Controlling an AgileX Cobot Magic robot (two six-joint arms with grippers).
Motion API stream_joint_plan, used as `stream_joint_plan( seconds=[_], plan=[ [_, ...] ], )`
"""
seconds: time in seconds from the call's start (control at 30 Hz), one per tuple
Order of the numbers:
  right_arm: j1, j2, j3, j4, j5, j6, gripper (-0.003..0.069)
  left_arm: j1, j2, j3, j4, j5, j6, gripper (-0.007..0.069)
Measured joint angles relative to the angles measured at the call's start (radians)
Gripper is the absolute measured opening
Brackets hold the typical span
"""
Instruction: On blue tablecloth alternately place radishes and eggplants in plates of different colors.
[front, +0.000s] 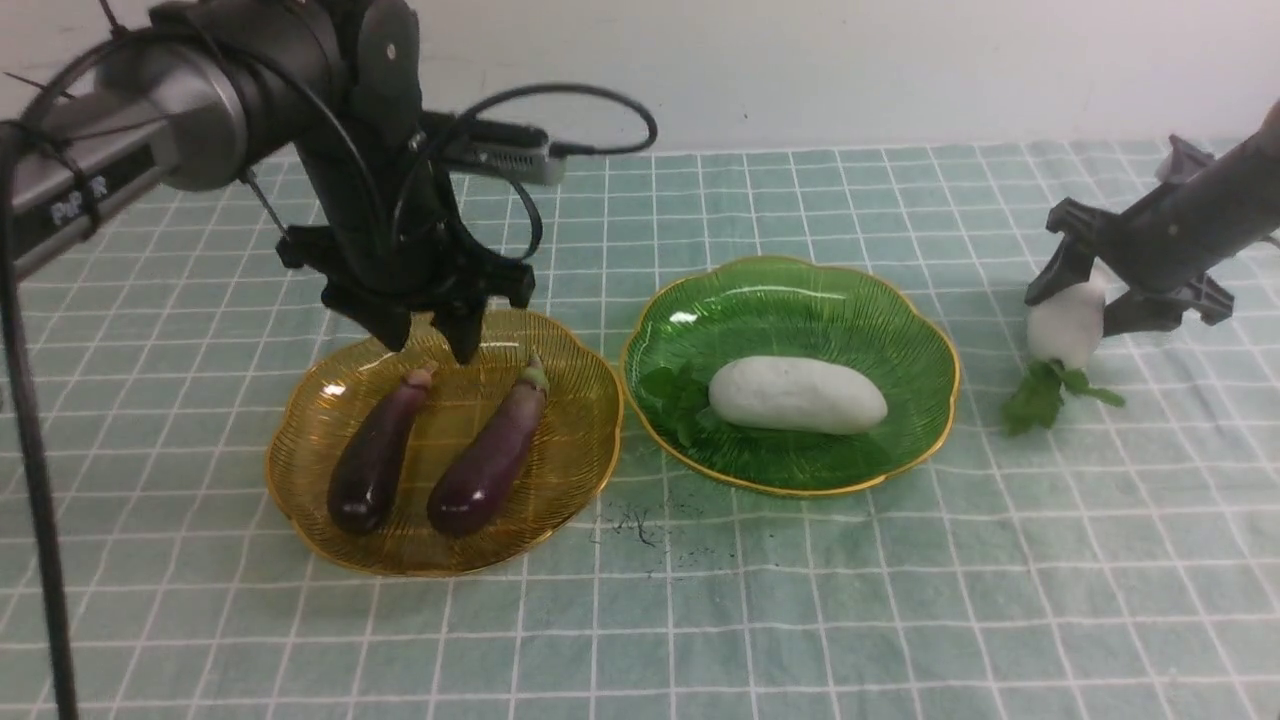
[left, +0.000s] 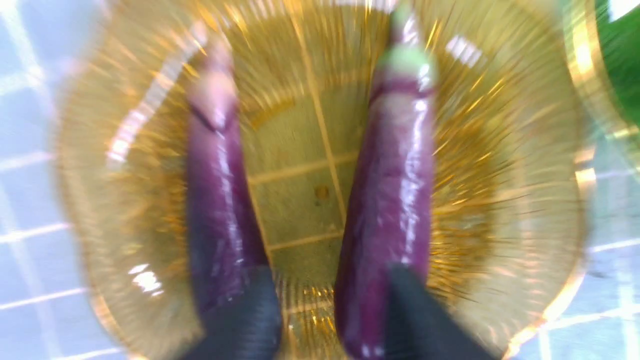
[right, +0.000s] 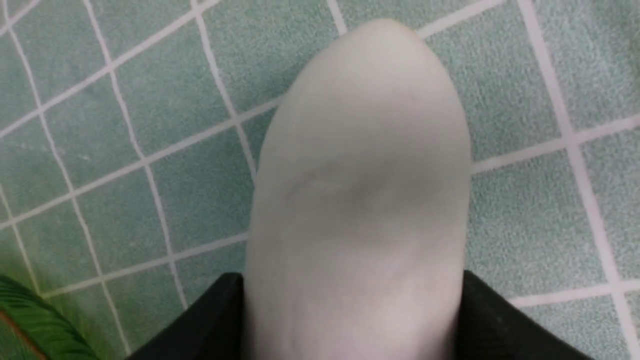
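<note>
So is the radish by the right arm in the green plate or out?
Out. The radish is beside the green plate, over cloth, between the fingers of the right gripper.

amber plate (left: 505, 200) blurred, radish (right: 360, 200) cut off

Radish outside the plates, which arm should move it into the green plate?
Right. The right gripper brackets that radish near the green plate; the left gripper hangs over the amber plate.
</note>
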Motion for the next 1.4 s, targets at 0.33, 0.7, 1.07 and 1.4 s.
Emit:
stream_joint_plan(
  seconds=[0.33, 0.7, 1.07, 1.4],
  plan=[
    [0.08, -0.091, -0.373, 0.12, 0.117, -0.221, 0.0454, 0.0, -0.38, 0.102, -0.054, 0.022, 0.002, -0.0008],
    [0.338, 0.082, -0.373, -0.111, 0.137, -0.335, 0.0454, 0.0, -0.552, 0.32, -0.058, 0.03, 0.002, -0.0008],
    [0.422, 0.098, -0.373, -0.231, 0.137, -0.296, 0.0489, 0.0, -0.59, 0.342, -0.058, 0.031, 0.002, -0.0008],
    [0.423, 0.0, -0.239, -0.252, 0.134, -0.133, 0.0569, 0.0, -0.59, 0.342, -0.059, 0.031, 0.029, -0.0008]
  ],
)
